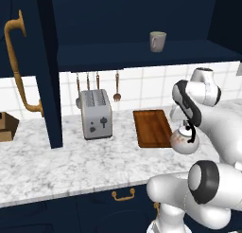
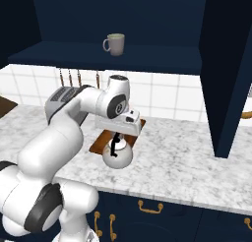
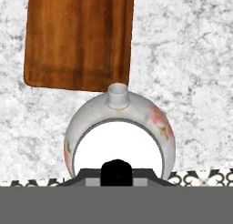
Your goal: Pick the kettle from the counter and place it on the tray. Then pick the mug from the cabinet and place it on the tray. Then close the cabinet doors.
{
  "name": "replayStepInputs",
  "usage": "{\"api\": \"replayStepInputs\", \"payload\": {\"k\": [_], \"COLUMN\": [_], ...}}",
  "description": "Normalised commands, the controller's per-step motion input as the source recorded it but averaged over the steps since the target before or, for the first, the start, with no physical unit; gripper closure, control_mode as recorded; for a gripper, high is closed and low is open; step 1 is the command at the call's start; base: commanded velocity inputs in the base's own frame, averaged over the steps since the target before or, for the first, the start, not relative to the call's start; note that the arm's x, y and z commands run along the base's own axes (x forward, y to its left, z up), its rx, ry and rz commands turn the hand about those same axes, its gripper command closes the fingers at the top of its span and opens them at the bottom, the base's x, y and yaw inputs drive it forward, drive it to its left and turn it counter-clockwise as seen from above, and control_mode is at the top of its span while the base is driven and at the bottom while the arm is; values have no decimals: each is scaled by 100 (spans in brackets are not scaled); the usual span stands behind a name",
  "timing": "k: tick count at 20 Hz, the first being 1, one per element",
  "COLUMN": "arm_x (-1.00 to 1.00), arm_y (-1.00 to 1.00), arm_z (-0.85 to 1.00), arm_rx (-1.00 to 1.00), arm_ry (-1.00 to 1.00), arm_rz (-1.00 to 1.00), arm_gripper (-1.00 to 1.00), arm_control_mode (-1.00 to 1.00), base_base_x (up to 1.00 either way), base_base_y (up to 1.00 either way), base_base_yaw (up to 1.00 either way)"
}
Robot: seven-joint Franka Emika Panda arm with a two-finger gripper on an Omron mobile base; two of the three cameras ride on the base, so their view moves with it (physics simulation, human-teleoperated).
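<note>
The gripper [image 2: 116, 137] is clamped on the black handle of the kettle [image 1: 184, 140]; the kettle sits just off the tray's [image 1: 152, 128] near right corner, spout toward the tray's near edge; whether it rests on the counter [image 1: 71, 165] or is lifted cannot be told; the tray surface is bare; open marble lies between the tray and the toaster [image 1: 96, 113]; the mug [image 1: 157, 41] stands on the cabinet [image 1: 142, 54] shelf, near its front edge; a cabinet door [image 1: 28, 66] stands open, left of the toaster.
</note>
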Motion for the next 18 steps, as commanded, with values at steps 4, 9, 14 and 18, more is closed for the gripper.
{"api": "replayStepInputs", "payload": {"k": [4,9,14,18], "arm_x": [0,19,55,57], "arm_y": [0,13,36,26], "arm_z": [0,0,-1,-4], "arm_rx": [0,0,0,0], "arm_ry": [0,0,0,0], "arm_rz": [0,0,0,0], "arm_gripper": [100,100,100,100], "arm_control_mode": [-100,-100,-100,-100], "base_base_x": [0,0,0,0], "base_base_y": [0,0,0,0], "base_base_yaw": [0,0,0,0]}}
